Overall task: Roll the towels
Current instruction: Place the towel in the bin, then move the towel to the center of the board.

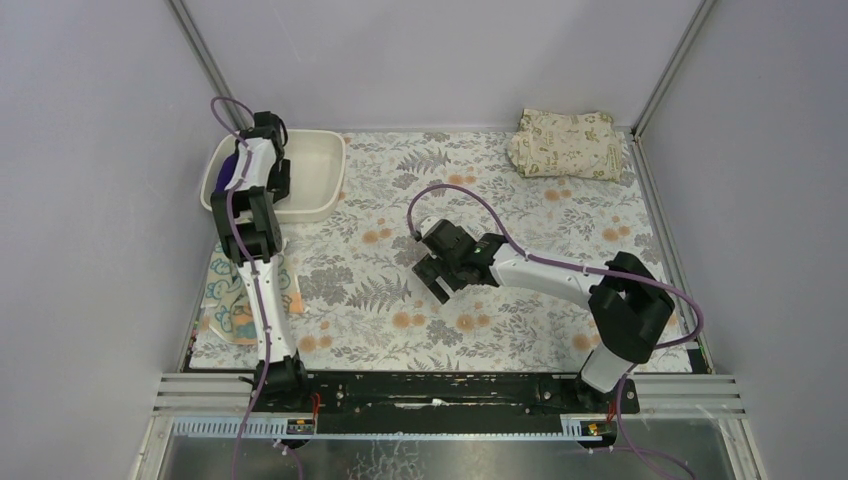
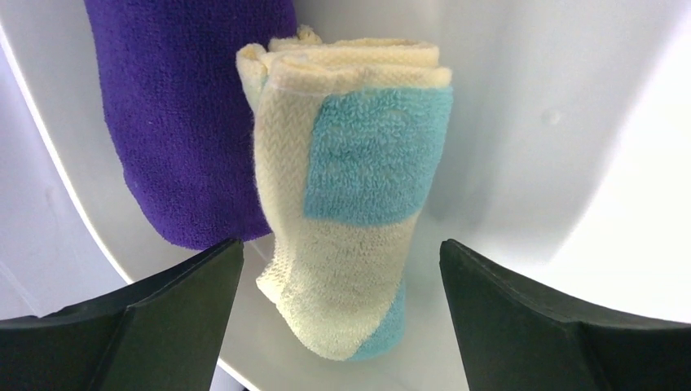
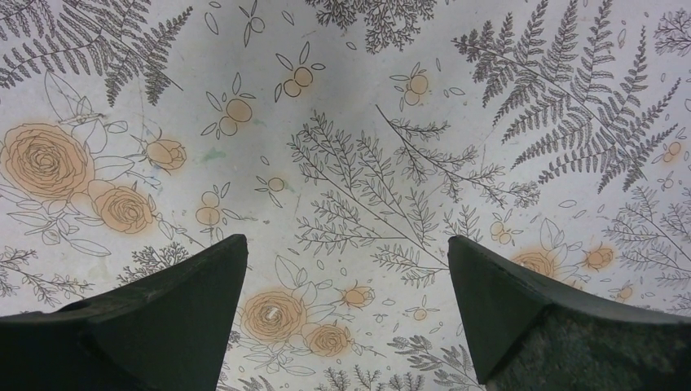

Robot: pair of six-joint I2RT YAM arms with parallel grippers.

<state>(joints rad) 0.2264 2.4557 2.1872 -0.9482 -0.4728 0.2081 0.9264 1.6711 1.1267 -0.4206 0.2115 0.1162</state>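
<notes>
A rolled pale yellow towel with teal marks (image 2: 350,212) lies in the white bin (image 2: 554,122), next to a rolled dark purple towel (image 2: 191,114). My left gripper (image 2: 341,244) is open over the yellow roll, with a gap on each side between its fingers and the towel. In the top view the left gripper (image 1: 268,135) hangs over the bin (image 1: 320,175), and a bit of the purple towel (image 1: 232,170) shows. A teal patterned towel (image 1: 228,300) lies flat at the table's left edge, partly under the left arm. My right gripper (image 1: 437,275) is open and empty above the mat (image 3: 346,240).
A larger beige leaf-printed folded cloth (image 1: 565,143) lies at the back right corner. A floral mat (image 1: 480,320) covers the table. Grey walls and metal posts close in the back and sides. The black rail holding the arm bases (image 1: 440,392) runs along the near edge.
</notes>
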